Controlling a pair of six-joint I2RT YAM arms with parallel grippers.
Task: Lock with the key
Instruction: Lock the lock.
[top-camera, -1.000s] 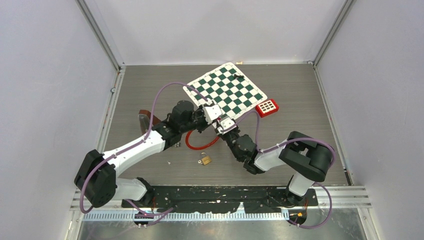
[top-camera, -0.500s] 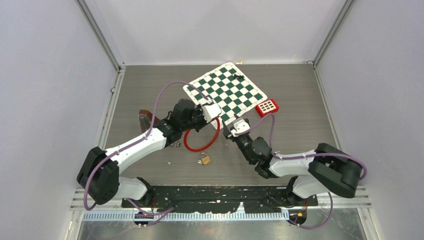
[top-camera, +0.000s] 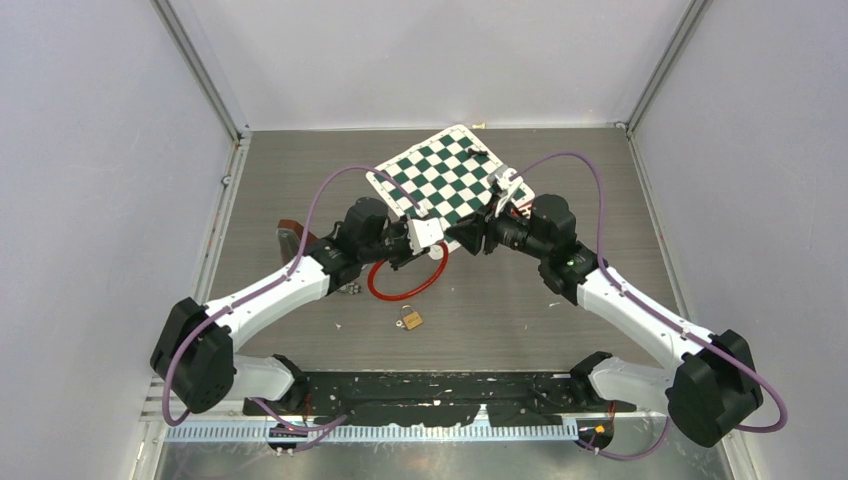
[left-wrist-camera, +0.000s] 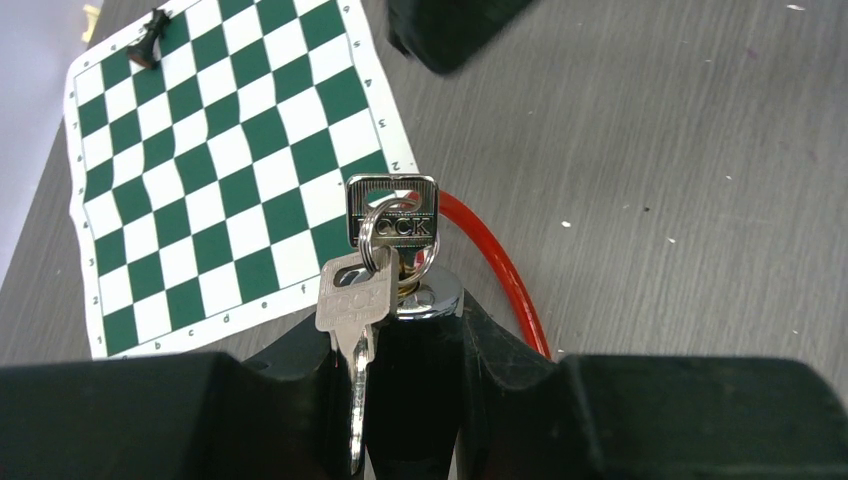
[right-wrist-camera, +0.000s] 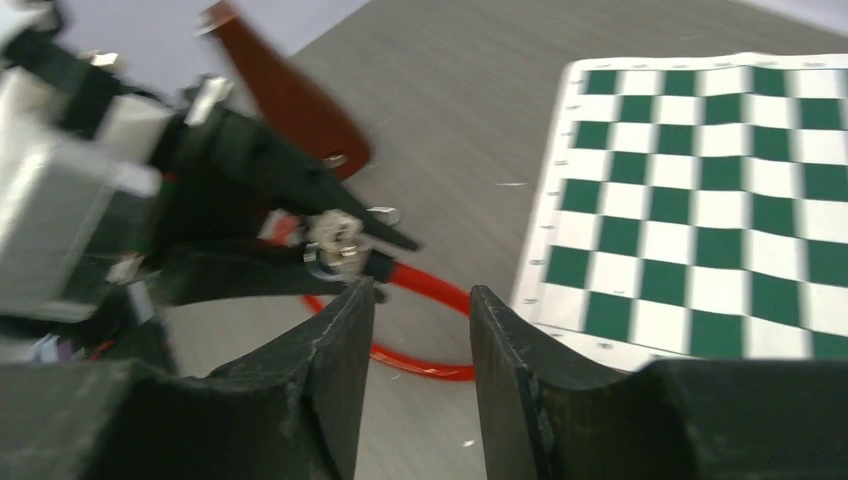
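My left gripper (top-camera: 432, 243) is shut on the black body of a cable lock (left-wrist-camera: 432, 300) and holds it above the table. A key (left-wrist-camera: 392, 210) sits in the lock's keyhole, and a second key (left-wrist-camera: 351, 297) hangs from the same ring. The lock's red cable (top-camera: 404, 287) loops down onto the table. My right gripper (top-camera: 470, 235) is open and empty, facing the left one just short of the keys (right-wrist-camera: 336, 238). In the right wrist view its left fingertip (right-wrist-camera: 358, 305) is right under the keys.
A green and white chessboard mat (top-camera: 452, 176) lies behind the grippers, with a black chess piece (left-wrist-camera: 148, 40) on its far part. A small brass padlock (top-camera: 410, 320) lies on the table in front. A brown object (top-camera: 291, 232) stands left of my left arm.
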